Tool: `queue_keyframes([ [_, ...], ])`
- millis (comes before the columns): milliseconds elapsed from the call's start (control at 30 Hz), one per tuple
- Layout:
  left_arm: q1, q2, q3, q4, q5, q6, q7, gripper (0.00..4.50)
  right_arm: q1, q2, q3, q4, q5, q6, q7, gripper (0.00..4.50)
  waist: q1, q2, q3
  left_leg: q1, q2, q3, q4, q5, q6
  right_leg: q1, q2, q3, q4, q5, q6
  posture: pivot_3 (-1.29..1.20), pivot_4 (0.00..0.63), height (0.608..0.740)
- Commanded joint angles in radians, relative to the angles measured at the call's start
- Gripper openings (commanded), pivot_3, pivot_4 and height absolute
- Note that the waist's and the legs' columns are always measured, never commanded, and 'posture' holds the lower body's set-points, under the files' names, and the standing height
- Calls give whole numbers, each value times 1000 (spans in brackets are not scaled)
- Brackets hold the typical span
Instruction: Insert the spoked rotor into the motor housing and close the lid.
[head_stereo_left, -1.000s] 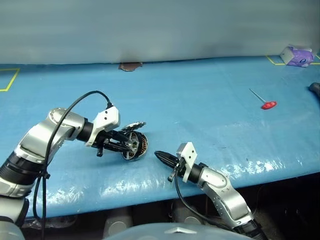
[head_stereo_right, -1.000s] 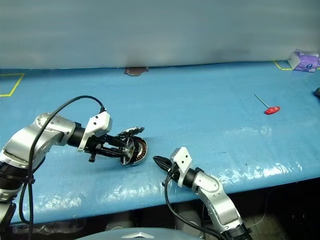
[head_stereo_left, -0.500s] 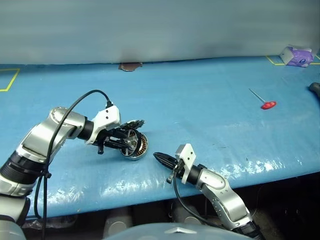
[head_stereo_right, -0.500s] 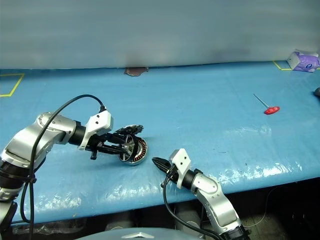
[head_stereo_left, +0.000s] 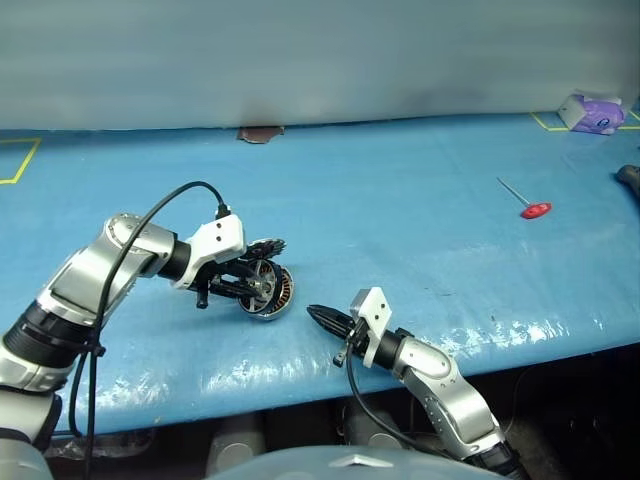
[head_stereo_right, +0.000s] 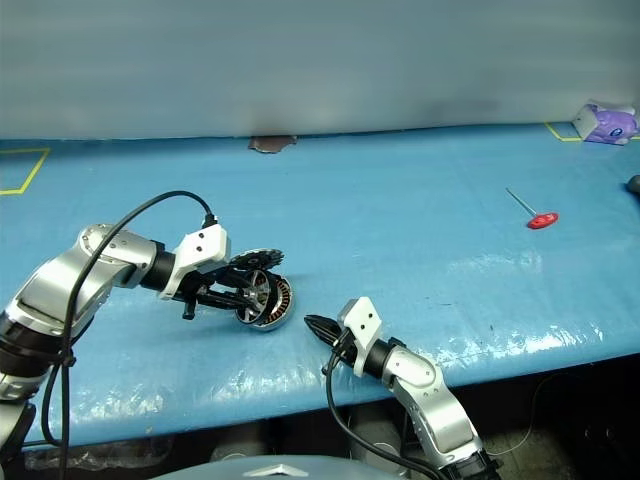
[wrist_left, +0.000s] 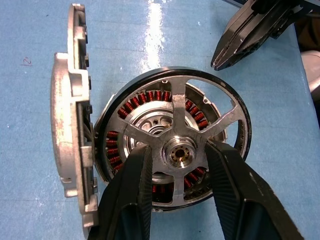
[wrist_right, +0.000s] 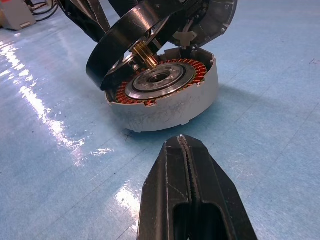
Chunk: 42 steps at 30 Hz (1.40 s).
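Note:
The motor housing (head_stereo_left: 280, 296) lies on the blue table, its copper-brown windings (wrist_right: 186, 75) around a silvery centre. The grey lid (wrist_left: 70, 130) stands open on edge at the housing's side. My left gripper (wrist_left: 178, 150) is shut on the spoked rotor (wrist_left: 176, 107) at its brass-coloured hub. The rotor hangs tilted over the housing's open mouth, one side of its dark rim (wrist_right: 122, 47) down at the cup's edge. My right gripper (head_stereo_left: 318, 315) is shut and empty, a short way in front of the housing and pointing at it.
A red-handled tool (head_stereo_left: 537, 209) lies far right. A purple-white packet (head_stereo_left: 592, 112) sits at the back right corner. Yellow tape marks (head_stereo_left: 22, 158) are at the back left. The table's front edge (head_stereo_left: 300, 385) runs just behind my right gripper.
My left wrist has turned a little, so the rotor sits slightly differently over the housing. The right gripper has kept still and shut.

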Motion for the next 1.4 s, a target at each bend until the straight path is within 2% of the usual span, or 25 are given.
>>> queue_keyframes([
  [33, -12, 1, -13, 2, 20, 6, 1, 1603, -9, 3, -4, -13, 2, -4, -1, 0, 0, 0, 0, 0, 0, 0, 0, 0, 0, 0, 0, 0, 0, 0, 0, 0, 150, 740],
  [167, -18, 3, -13, 1, 19, 10, -1, 1603, -11, 3, -6, -13, 1, 0, -3, 0, 0, 0, 0, 0, 0, 0, 0, 0, 0, 0, 0, 0, 0, 0, 0, 0, 150, 740],
  [267, -21, 6, -14, 3, 21, 11, -2, 2360, -12, 4, -7, -13, 0, 3, -5, 0, 0, 0, 0, 0, 0, 0, 0, 0, 0, 0, 0, 0, 0, 0, 0, 0, 150, 740],
  [467, -25, 4, -13, 9, 31, 12, -4, 4353, -11, 6, -6, -11, 2, 4, -8, 0, 1, 0, 0, 0, 0, 0, 0, 0, 0, 0, 0, 0, 0, 0, 0, 0, 150, 740],
  [500, -25, 1, -12, 8, 29, 13, -6, 4474, -9, 6, -6, -11, 1, 4, -8, 0, 1, 0, 0, 0, 0, 0, 0, 0, 0, 0, 0, 0, 0, 0, 0, 0, 150, 740],
  [733, -17, -3, 27, -21, -27, -2, -46, 4474, -6, 3, -9, -15, 3, 10, -11, 0, 1, 0, 0, -1, 0, 0, 0, 0, 0, 0, 0, 0, 0, 0, 0, 0, 150, 740],
  [800, 6, 21, 37, -40, -44, -25, -73, 4474, -9, 4, -10, -28, 8, 25, -14, 0, 0, 0, 0, -1, 0, 0, 0, 0, 0, 0, 0, 0, 0, 0, 0, 0, 150, 740],
  [900, 54, 55, 63, -67, -67, -42, -95, 3903, -18, 4, -8, -61, 11, 57, -24, 0, -3, 0, 0, -1, 0, 0, 0, 0, 0, -1, 0, 0, 0, 0, 0, 0, 150, 740],
  [1000, 121, 74, 124, -110, -122, -39, -96, 2888, -38, 0, 3, -115, 5, 111, -41, 0, -3, 0, 0, -2, 0, 0, -1, 0, 0, -2, 0, 1, 1, 0, 0, 0, 150, 740],
  [1133, 286, 81, 246, -205, -179, -95, -77, 1539, -88, -3, 5, -191, -8, 239, -92, 0, -5, 0, 0, -2, 0, 1, 0, 0, 0, -3, 0, 1, 1, 0, 0, 0, 150, 740],
  [1267, 486, 20, 390, -282, -227, -128, 10, 194, -160, -35, -7, -224, -25, 327, -112, 0, -2, 0, 0, -2, 0, 2, 0, 0, 0, -3, -1, 1, 1, 0, 0, 0, 150, 740],
  [1400, 663, -50, 466, -350, -225, -146, 121, 74, -244, -75, -34, -233, -71, 437, -168, 0, -1, 0, 0, -2, 0, 2, 0, 0, 0, -3, -1, 1, 1, 0, 0, 0, 150, 740],
])
